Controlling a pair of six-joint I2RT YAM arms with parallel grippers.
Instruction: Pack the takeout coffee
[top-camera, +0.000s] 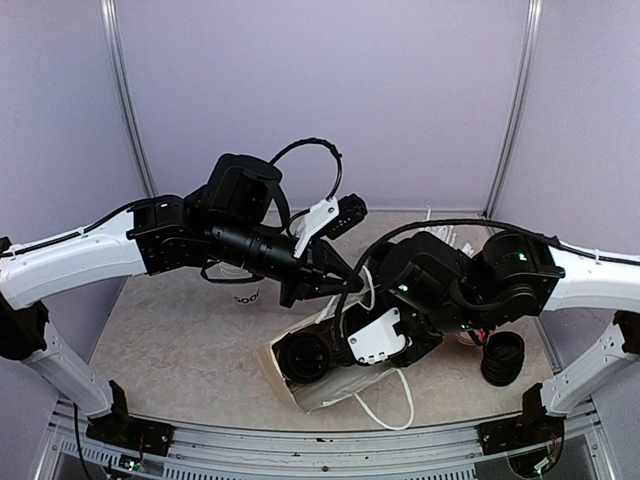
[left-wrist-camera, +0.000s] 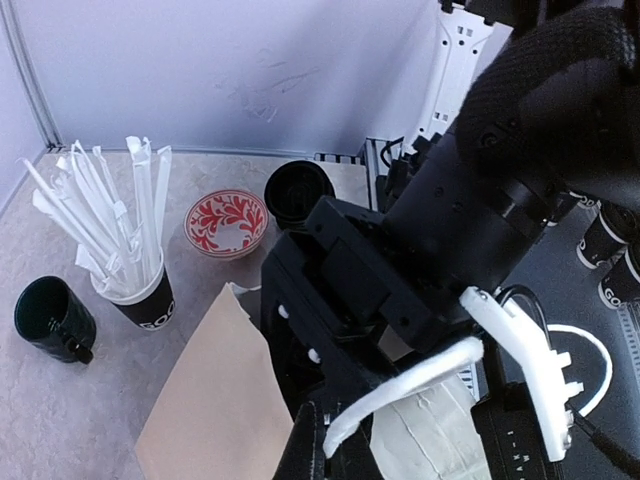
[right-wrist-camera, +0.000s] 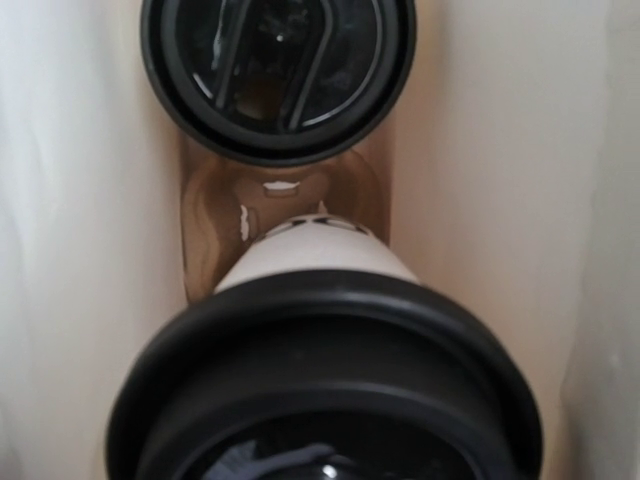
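A beige paper bag (top-camera: 322, 392) stands open at the table's middle. My left gripper (top-camera: 330, 288) (left-wrist-camera: 335, 440) is shut on the bag's white rope handle (left-wrist-camera: 420, 375), holding it up. My right gripper (top-camera: 345, 345) reaches down into the bag. Right under its camera is a takeout coffee cup (right-wrist-camera: 320, 265), white with a black lid (right-wrist-camera: 325, 350); the lid hides my fingers, which seem closed round the cup. The cup's base sits in a brown tray (right-wrist-camera: 210, 230). A second lidded cup (right-wrist-camera: 278, 70) (top-camera: 305, 358) stands in the tray beyond it.
Behind the bag stand a black cup of white sticks (left-wrist-camera: 140, 290), a red patterned bowl (left-wrist-camera: 227, 222), a dark mug (left-wrist-camera: 50, 318) and a black cup (left-wrist-camera: 298, 190). More lidded cups (left-wrist-camera: 608, 235) stand at the right. A black stack of lids (top-camera: 503, 358) sits near my right arm.
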